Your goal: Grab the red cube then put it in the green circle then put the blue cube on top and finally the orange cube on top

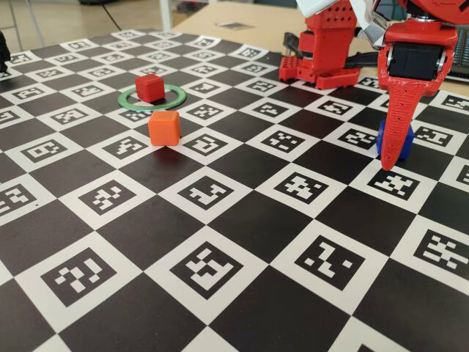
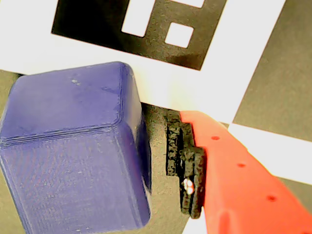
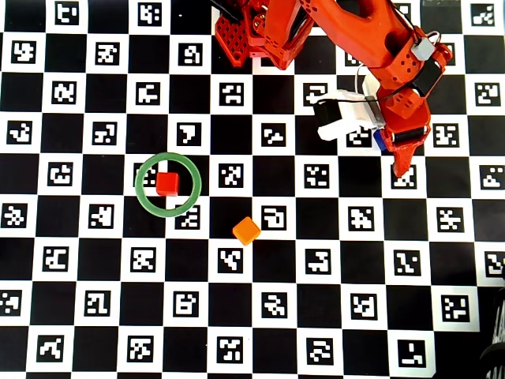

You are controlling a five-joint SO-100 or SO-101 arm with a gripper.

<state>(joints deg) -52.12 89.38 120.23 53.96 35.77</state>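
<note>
Three small matte plastic cubes on a black-and-white checkerboard mat (image 1: 242, 220) printed with marker squares. Landmark: thin flat green ring (image 1: 178, 97), (image 3: 140, 189). Deep red cube with rounded edges (image 1: 150, 87), (image 3: 166, 183) sits inside the ring, resting on the mat, roughly centred in the overhead view. Bright orange cube (image 1: 164, 127), (image 3: 246, 230) lies just outside the ring, nearer the camera in the fixed view; below and right of the ring in the overhead view, not touching it. Royal-blue cube (image 1: 381, 139), (image 2: 73, 151), (image 3: 380, 140) sits well apart from the ring, far to its right in both the fixed and overhead views, on the mat under the red arm's (image 3: 371, 47) head.

Gripper (image 1: 396, 150), (image 3: 401, 162) is down at the blue cube. Fixed view: red pointed finger (image 1: 399, 110) stands in front of the cube, tip at mat level. Wrist view: one red finger with black pad (image 2: 187, 161) just beside the cube's right face, a narrow dark gap between them, so not touching there. Second finger is hidden in every view; cannot tell how wide the jaws stand or whether the cube is gripped. White wrist camera block (image 3: 343, 114) juts left of the arm in the overhead view.
</note>
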